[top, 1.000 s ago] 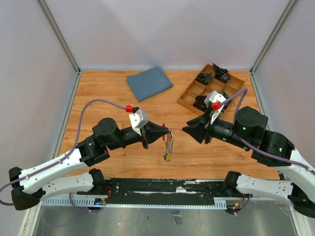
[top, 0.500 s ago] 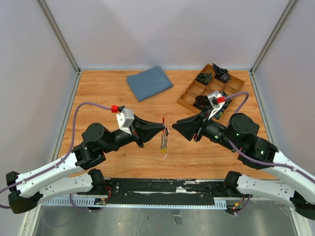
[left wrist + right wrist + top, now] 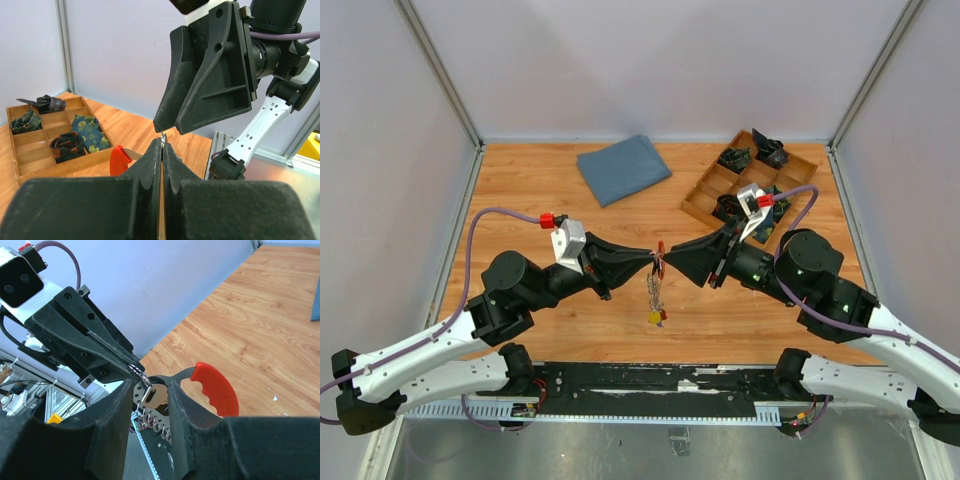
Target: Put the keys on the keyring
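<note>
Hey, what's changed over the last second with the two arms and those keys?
The right end effector moved left across the table, and its tip now meets the left end effector. The left arm drew back a little, but its tip hardly shifted. It stays shut on the keys, which hang below it as before. Nothing was let go. The blue cloth and wooden tray stayed put.

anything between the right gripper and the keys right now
Nothing visible. The left gripper is shut on the keyring, the keys hang just under it, and the right gripper has its fingers either side of them in mid-air.
</note>
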`<state>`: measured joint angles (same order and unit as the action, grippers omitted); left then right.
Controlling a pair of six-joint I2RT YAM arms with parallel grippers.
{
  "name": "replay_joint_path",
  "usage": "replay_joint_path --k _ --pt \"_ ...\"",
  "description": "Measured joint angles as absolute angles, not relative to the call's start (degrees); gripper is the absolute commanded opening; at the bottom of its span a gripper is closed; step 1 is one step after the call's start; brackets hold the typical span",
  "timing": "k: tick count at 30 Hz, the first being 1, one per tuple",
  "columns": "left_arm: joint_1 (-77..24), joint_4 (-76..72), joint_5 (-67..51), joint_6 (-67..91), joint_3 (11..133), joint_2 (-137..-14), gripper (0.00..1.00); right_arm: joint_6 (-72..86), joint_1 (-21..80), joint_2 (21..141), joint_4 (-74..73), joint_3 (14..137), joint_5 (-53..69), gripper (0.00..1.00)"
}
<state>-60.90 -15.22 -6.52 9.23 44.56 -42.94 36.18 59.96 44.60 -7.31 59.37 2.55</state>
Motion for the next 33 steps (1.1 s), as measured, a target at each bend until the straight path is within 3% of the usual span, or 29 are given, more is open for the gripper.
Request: replay_joint_path --k 8,17,26,33 --pt "-60.90 -15.38 -6.74 9.32 44.56 -42.94 0.01 36.84 59.96 45.58 -6.31 59.27 4.38 0.22" --pt "-60.90 -15.38 -6.74 9.30 44.56 -42.94 0.00 37.28 59.90 45.74 -5.80 59.18 5.06 0.17" --pt "-60.90 -15.38 -6.74 9.32 44.56 -42.68 0.01 37.54 59.72 46.09 -5.80 58.81 5.58 0.28" --pt "-60.90 -15.38 -6.72 9.30 44.56 -42.48 0.00 37.67 59.57 46.52 -5.78 58.54 6.13 0.11"
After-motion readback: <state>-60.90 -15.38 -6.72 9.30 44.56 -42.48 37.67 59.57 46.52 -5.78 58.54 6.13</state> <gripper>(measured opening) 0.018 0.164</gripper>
